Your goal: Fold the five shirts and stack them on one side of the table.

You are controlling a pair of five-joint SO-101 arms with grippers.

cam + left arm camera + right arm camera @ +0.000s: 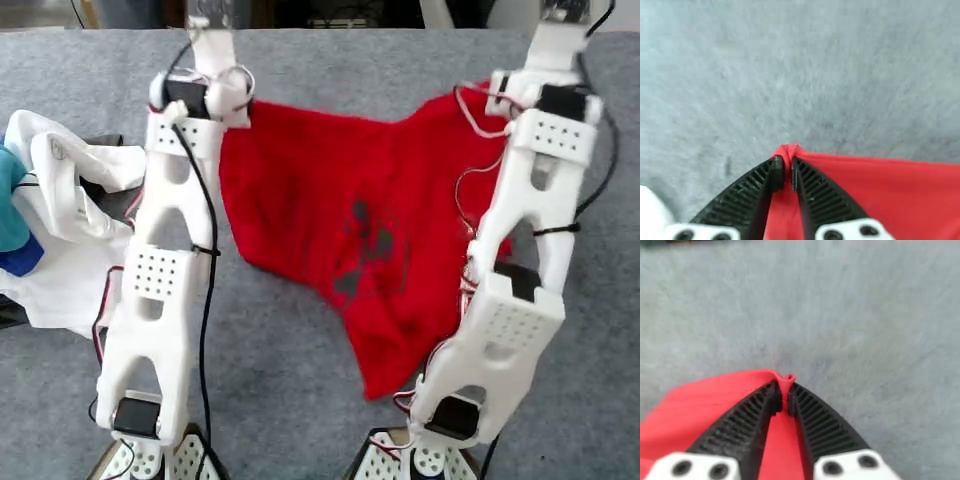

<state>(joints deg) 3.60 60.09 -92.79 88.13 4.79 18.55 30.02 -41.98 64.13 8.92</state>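
Note:
A red shirt (350, 225) with a dark print lies spread on the grey table between the two arms, one part trailing toward the near edge. My left gripper (786, 167) is shut on a corner of the red shirt (875, 192), with cloth pinched between its black ribbed fingers (752, 195). My right gripper (785, 392) is shut on another edge of the red shirt (705, 410). In the high view the left arm (165, 270) reaches to the shirt's far left corner and the right arm (520, 270) to its far right corner.
A pile of white shirts (60, 220) with a blue and teal one (15, 215) sits at the table's left edge. Grey felt table (300, 390) lies bare in front of the red shirt and beyond it.

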